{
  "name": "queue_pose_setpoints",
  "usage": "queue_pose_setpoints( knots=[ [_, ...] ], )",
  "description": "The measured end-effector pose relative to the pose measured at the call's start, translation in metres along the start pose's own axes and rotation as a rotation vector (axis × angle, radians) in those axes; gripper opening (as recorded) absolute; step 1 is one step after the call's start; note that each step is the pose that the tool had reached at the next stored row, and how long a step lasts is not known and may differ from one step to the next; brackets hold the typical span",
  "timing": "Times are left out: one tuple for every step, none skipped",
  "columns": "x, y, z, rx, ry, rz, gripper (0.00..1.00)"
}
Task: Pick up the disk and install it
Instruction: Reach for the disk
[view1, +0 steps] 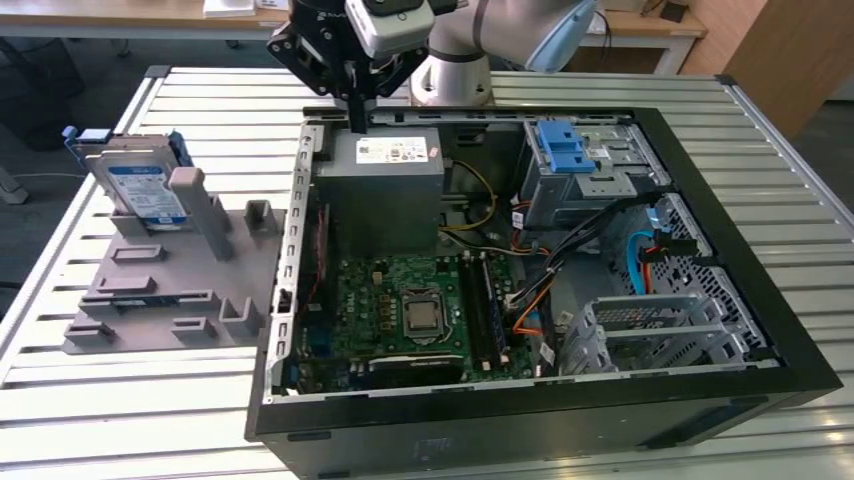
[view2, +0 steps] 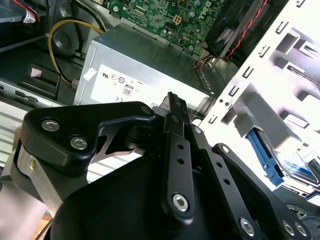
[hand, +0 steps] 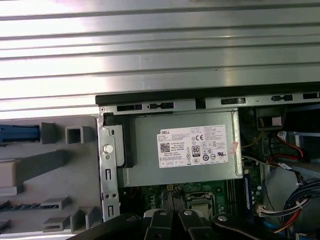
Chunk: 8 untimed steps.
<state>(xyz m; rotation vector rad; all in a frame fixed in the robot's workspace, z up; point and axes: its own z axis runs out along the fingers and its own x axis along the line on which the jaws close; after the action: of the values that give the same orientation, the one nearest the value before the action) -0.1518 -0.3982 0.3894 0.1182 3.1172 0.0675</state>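
Here, the disk, a silver-metal hard drive with a white-and-blue label and blue side rails, stands on edge in a grey holder on the counter, at the exterior view's left of the open computer case. The gripper, fingers closed on nothing, hangs above the power supply. The drive is likely rigid, weighty and shock-sensitive, and looks best gripped across its flat faces near the exposed top edge.

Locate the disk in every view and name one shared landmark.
Exterior view: the disk stands on the grey fixture, at the exterior view's left.
Second wrist view: the disk shows behind the fixture's posts.
First wrist view: its blue rail adjoins the fixture.
Shared landmark: the grey box with white sticker.
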Motion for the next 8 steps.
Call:
queue_pose_setpoints(
  knots=[
    [0.0, 0.0, 0.0, 0.0001, 0.0, 0.0, 0.11],
    [0.0001, 0.0, 0.0, 0.0, 0.0, 0.0, 0.11],
    [0.0001, 0.0, 0.0, 0.0, 0.0, 0.0, 0.11],
    [0.0001, 0.0, 0.0, 0.0001, 0.0001, 0.0, 0.11],
    [0.0001, 0.0, 0.0, 0.0001, 0.0001, 0.0, 0.11],
    [0.0001, 0.0, 0.0, 0.0, 0.0, 0.0, 0.11],
    [0.0001, 0.0, 0.0, 0.0001, 0.0001, 0.0, 0.11],
    [0.0002, 0.0, 0.0, 0.0, 0.0, 0.0, 0.11]
  ],
)
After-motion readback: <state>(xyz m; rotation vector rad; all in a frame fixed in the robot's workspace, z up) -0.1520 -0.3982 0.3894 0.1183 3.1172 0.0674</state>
